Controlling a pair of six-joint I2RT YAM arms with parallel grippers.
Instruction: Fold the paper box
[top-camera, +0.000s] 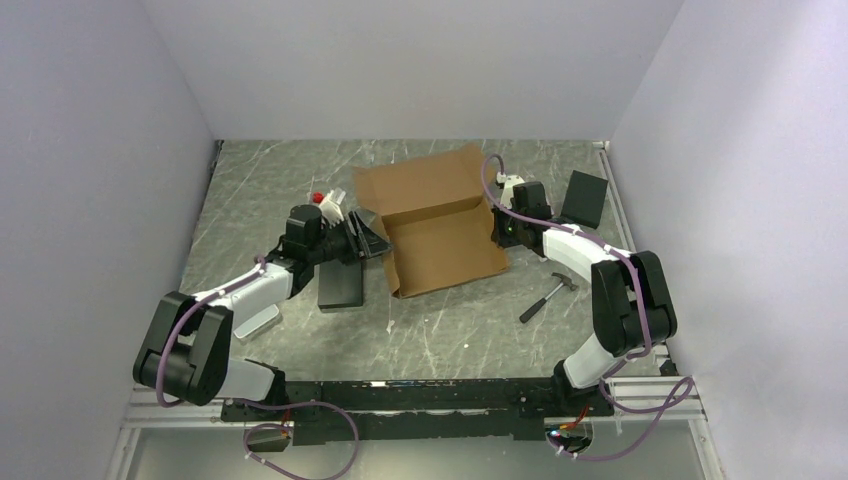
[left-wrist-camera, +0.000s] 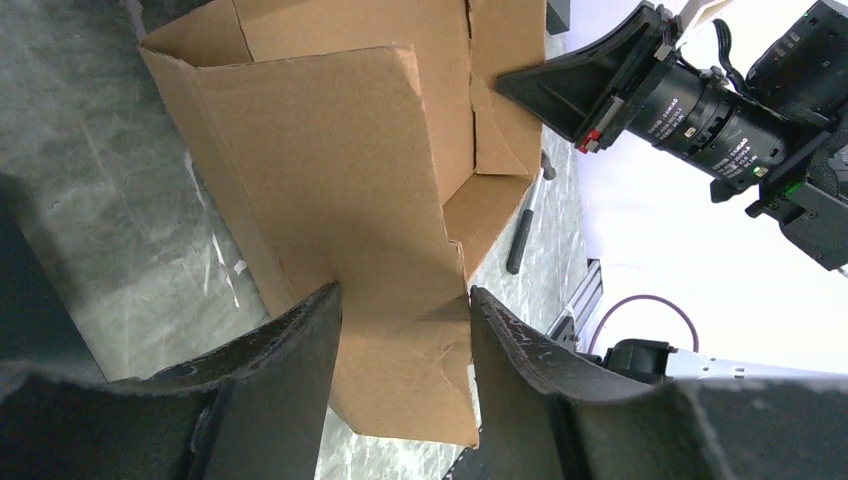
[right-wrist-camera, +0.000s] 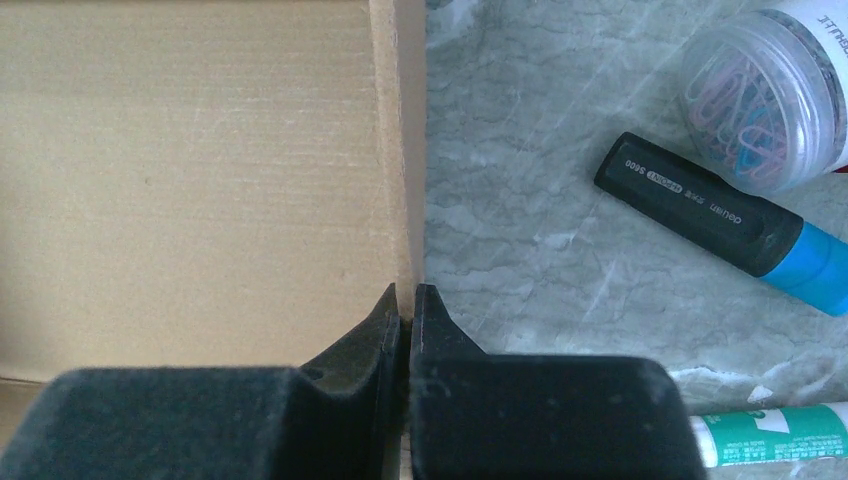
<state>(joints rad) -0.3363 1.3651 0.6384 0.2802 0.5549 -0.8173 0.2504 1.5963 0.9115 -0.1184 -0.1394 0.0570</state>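
- While the right gripper (right-wrist-camera: 405, 300) stands with its fingers pressed together, the thin edge of a raised cardboard wall runs into the slit between their tips. The claw is clamped on the plain brown corrugated paper box (top-camera: 430, 225) at that box's right side.
- The paper box lies at the middle of the grey marbled tabletop (top-camera: 450, 330). Its floor panel is flat on the surface and a large panel rises from its far edge.
- The left wrist view shows the interior of the paper box as bare cardboard floor between raised walls.
- The left gripper (left-wrist-camera: 404, 305) is at the left side of the paper box with its jaws apart. The fingers frame a raised cardboard wall that is wider than the gap. Contact with that wall cannot be told.
- A clear round plastic jar (right-wrist-camera: 760, 95) stands off the right side of the paper box. It holds coloured paper clips, pink and blue.
- A black highlighter with a blue end (right-wrist-camera: 710, 215) lies just beside the jar, apart from the paper box.
- A green-and-white marker (right-wrist-camera: 770, 435) lies on the same side.
- A flat black rectangular block (top-camera: 340, 288) lies near the front left corner of the paper box.
- A black-handled hammer (top-camera: 548, 297) lies off the front right corner.
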